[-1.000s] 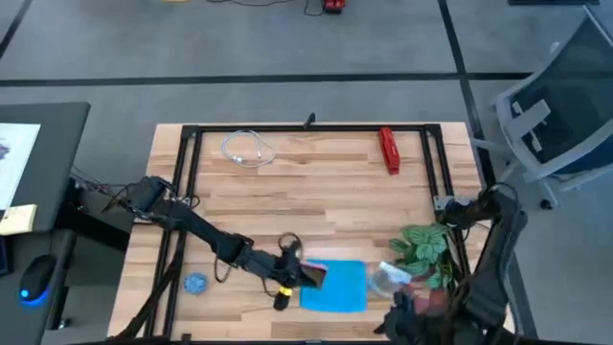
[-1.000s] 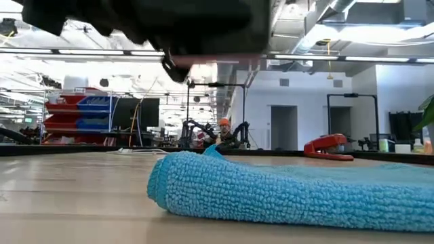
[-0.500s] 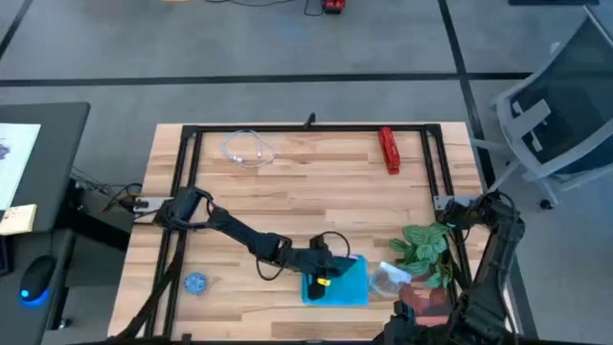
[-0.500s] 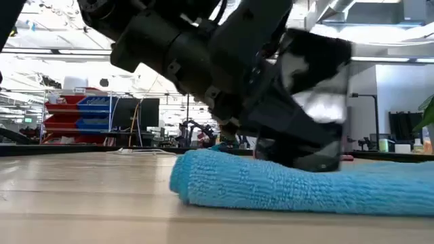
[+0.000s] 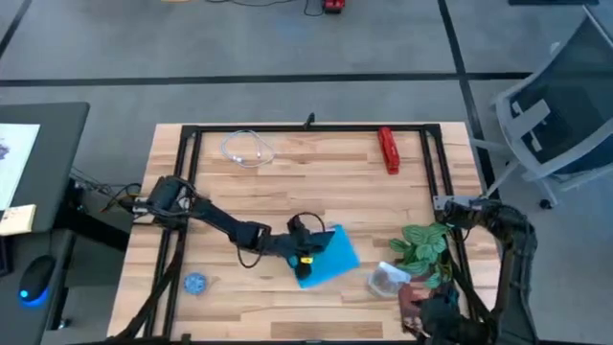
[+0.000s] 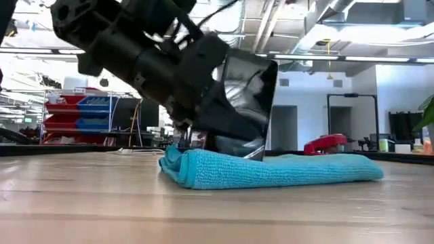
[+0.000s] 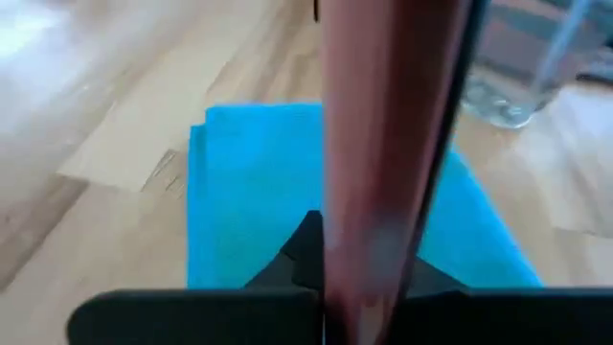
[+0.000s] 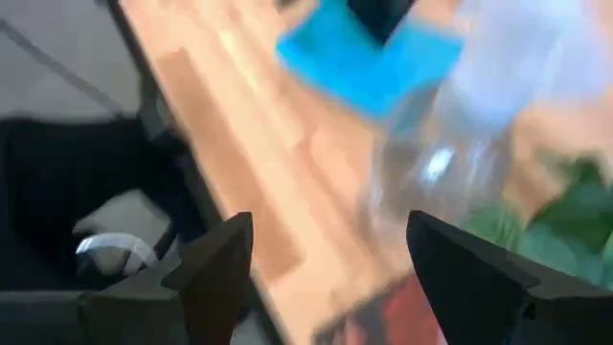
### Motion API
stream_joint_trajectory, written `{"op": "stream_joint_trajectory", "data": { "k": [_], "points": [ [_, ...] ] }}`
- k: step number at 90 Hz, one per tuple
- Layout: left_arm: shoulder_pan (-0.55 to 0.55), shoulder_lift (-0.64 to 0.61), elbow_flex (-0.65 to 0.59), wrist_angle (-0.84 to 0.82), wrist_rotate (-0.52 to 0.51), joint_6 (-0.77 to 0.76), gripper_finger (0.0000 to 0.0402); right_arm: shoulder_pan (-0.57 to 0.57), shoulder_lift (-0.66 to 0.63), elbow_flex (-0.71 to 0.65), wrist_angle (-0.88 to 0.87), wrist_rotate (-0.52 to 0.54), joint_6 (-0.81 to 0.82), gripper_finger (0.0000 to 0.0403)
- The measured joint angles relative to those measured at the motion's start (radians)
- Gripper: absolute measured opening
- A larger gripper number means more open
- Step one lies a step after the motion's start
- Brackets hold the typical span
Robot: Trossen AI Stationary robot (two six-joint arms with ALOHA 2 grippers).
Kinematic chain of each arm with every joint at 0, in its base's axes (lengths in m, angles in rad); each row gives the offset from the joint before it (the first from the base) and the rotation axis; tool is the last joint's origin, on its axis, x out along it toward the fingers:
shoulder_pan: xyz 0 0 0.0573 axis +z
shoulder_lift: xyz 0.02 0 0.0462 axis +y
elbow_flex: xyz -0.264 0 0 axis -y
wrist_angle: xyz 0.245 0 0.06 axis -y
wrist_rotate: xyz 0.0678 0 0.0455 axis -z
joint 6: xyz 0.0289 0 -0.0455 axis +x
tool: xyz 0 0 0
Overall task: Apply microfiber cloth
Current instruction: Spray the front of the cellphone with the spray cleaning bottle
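The sky-blue microfiber cloth (image 5: 330,257) lies flat on the wooden table near the front middle, turned at an angle. My left gripper (image 5: 305,251) is at the cloth's left part, shut on a black smartphone (image 6: 241,102) that stands tilted over the cloth (image 6: 291,169). My right gripper (image 5: 421,311) hangs open at the table's near right corner, touching nothing. Its wrist view looks past a clear cup toward the cloth (image 8: 354,57). My left gripper pinches the smartphone between its two fingers; the phone shows edge-on (image 7: 383,192) in the wrist view. The fingers come slanting down from the table's left. The phone is tilted, and its lower edge (image 6: 230,152) rests on the cloth's left part.
A clear cup (image 5: 386,279) and a green plant (image 5: 426,244) stand right of the cloth. A small blue disc (image 5: 195,283) lies near left, a white cable (image 5: 247,149) far left, a red stapler (image 5: 388,150) far right. A black frame (image 5: 306,127) runs around the table.
My left gripper has carried the phone from the cloth's left side onto the cloth, then drawn back toward the far left. The cloth has slid toward the far edge with it and turned from square to slanted.
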Motion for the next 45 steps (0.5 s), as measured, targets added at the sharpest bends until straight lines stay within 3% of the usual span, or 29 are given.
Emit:
{"op": "stream_joint_trajectory", "data": {
  "k": [14,35,45],
  "points": [
    [-0.021,-0.001,0.012,0.000,0.001,0.000,0.0002,-0.020,-0.070,-0.150,-0.003,-0.054,-0.009,0.0238],
    [-0.029,-0.002,0.015,0.006,0.004,0.000,0.0002,0.065,-0.253,-0.333,-0.003,-0.035,0.076,0.0211],
    [-0.029,-0.002,0.015,0.010,0.003,0.000,0.0002,0.054,-0.340,-0.437,0.086,-0.001,0.055,0.0208]
  ]
}}
